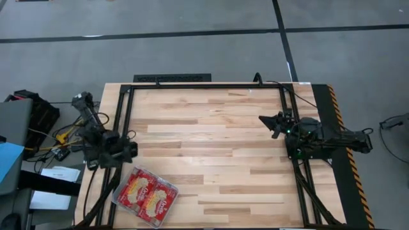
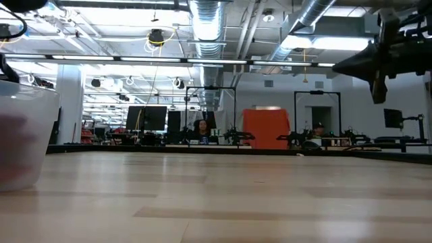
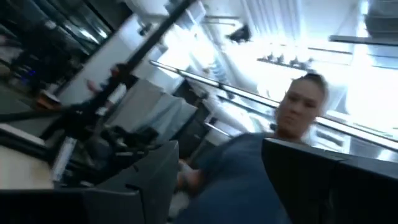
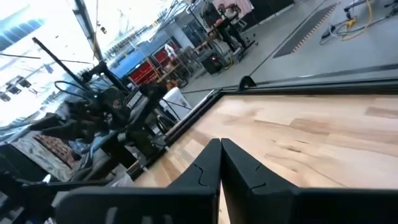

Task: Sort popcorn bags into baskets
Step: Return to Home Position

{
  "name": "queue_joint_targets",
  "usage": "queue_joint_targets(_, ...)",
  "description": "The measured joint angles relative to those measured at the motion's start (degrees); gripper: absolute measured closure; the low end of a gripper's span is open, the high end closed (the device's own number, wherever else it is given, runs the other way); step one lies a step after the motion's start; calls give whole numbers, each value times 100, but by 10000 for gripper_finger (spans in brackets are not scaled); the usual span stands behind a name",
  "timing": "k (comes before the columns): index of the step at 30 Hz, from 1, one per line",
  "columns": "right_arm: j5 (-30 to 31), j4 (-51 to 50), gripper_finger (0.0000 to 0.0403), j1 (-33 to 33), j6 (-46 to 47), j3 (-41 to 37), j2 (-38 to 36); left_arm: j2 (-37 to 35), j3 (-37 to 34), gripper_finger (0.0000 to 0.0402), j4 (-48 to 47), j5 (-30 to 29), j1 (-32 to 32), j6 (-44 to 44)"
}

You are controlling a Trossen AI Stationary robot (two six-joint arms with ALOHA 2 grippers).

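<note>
The clear tray sits at the table's near left corner. It holds red popcorn bags, two showing side by side on top. In the low view the tray stands at the left with a red blur inside. My left gripper is at the table's left edge, just beyond the tray, tipped up toward the room; its fingers stand apart in the left wrist view. My right gripper is shut and empty. It hovers above the table's right side, pointing left.
Bare wooden tabletop stretches between the two arms. A black frame rail runs round the table. A person in blue shows in the room beyond in the left wrist view. Cables and boxes lie off the left edge.
</note>
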Motion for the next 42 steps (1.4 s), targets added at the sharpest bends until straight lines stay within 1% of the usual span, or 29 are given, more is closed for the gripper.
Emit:
queue_joint_targets(3, -17, 363, 365, 0, -158, 0, 0, -362, -170, 180, -38, 218, 421, 13)
queue_joint_targets(5, -10, 838, 365, -41, -186, 0, -2, -697, -170, 180, -13, 303, 737, 126)
queue_joint_targets(6, -27, 1094, 365, -73, -220, 0, -2, -855, -162, 180, 3, 443, 893, 224)
queue_joint_targets(8, -122, 1544, 367, -123, -324, 3, -6, -880, -60, 180, 130, 951, 1199, 430)
queue_joint_targets(10, -188, 1724, 369, -164, -462, 34, -8, -895, 105, 180, 14, 1666, 1446, 414)
queue_joint_targets(11, -193, 1705, 370, -192, -521, 70, -8, -900, 226, 180, -272, 1873, 1547, 311)
queue_joint_targets(12, -186, 1613, 371, -199, -561, 123, -8, -903, 315, 180, -730, 1951, 1640, 143)
queue_joint_targets(14, -212, 1360, 373, -217, -576, 238, -6, -894, 520, 180, -1885, 1971, 1794, -84)
queue_joint_targets(16, -404, 929, 375, -227, -702, 314, -8, -876, 704, 180, -3116, 1908, 1901, 136)
queue_joint_targets(17, -553, 716, 375, -224, -834, 317, -8, -880, 741, 180, -3473, 1849, 1941, 356)
queue_joint_targets(19, -911, 322, 375, -215, -1019, 297, -4, -896, 745, 180, -3891, 1655, 2020, 770)
queue_joint_targets(21, -959, 19, 374, -212, -956, 176, 0, -888, 727, 180, -4192, 1522, 2091, 880)
queue_joint_targets(23, -831, -106, 371, -214, -803, -57, 4, -888, 610, 180, -4183, 1680, 2148, 793)
queue_joint_targets(25, -701, 339, 368, -214, -661, -300, 14, -892, 495, 180, -4051, 1999, 2176, 662)
queue_joint_targets(27, -637, 710, 366, -214, -788, -367, 76, -897, 311, 180, -3874, 2131, 2191, 580)
queue_joint_targets(31, -621, 1060, 365, -214, -1032, -369, 172, -886, -173, 180, -3554, 2171, 2199, 453)
queue_joint_targets(33, -621, 1021, 365, -214, -1032, -369, 178, -888, -170, 180, -3722, 2090, 2203, 542)
queue_joint_targets(37, -620, 1009, 368, -211, -1084, -372, 193, -883, -174, 180, -3709, 2048, 2283, 1032)
queue_joint_targets(42, -639, 884, 372, -109, -1220, -374, 193, -881, -176, 180, -3701, 1941, 2445, 1068)
